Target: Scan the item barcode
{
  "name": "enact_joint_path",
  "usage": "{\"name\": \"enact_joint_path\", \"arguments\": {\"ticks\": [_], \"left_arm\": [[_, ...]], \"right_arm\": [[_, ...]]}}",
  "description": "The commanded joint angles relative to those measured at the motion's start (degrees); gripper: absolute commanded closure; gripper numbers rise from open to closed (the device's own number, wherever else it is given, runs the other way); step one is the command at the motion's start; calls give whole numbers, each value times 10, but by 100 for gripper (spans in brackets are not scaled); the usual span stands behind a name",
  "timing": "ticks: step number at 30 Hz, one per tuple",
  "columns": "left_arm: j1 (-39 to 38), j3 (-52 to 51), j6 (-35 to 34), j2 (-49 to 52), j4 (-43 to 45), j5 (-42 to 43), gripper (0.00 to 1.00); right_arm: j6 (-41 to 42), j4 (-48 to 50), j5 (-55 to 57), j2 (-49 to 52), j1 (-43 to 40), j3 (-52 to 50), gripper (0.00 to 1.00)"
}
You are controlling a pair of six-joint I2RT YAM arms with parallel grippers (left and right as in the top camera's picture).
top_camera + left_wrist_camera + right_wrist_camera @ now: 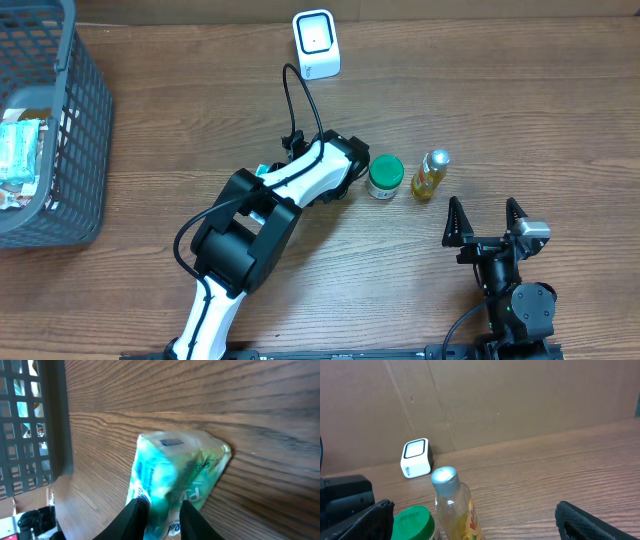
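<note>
The crinkled teal-and-white plastic packet (175, 475) lies on the brown wooden desk (260, 405). Its near end sits between the left fingers (137, 515), which stand narrowly apart; whether they press it I cannot tell. The right fingers (456, 222) are spread wide.

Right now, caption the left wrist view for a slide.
Left end effector straddles a teal plastic packet on the wooden table, grey basket nearby.
</note>
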Motion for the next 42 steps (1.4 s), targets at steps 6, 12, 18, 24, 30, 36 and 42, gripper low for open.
{"name": "enact_joint_path", "arguments": {"ticks": [6,12,18,24,30,36,42], "left_arm": [[-1,87,-12,-5,-47,25,69],[0,143,9,-6,-96,43,25],[16,161,146,-6,-95,146,5],[59,159,183,-6,-95,203,7],[96,155,184,-6,-93,231,9],[114,155,253,-6,-68,317,8],[117,154,258,-5,-69,330,9]], "right_arm": [[-3,3,-1,-6,-1,-6,0],[-3,3,-1,-6,-1,-6,0],[-3,3,-1,-6,-1,-6,0],[-3,3,-1,-6,-1,-6,0],[-3,3,-1,-6,-1,-6,0],[-3,3,-1,-6,-1,-6,0],[-3,3,-1,-6,-1,-6,0]]}}
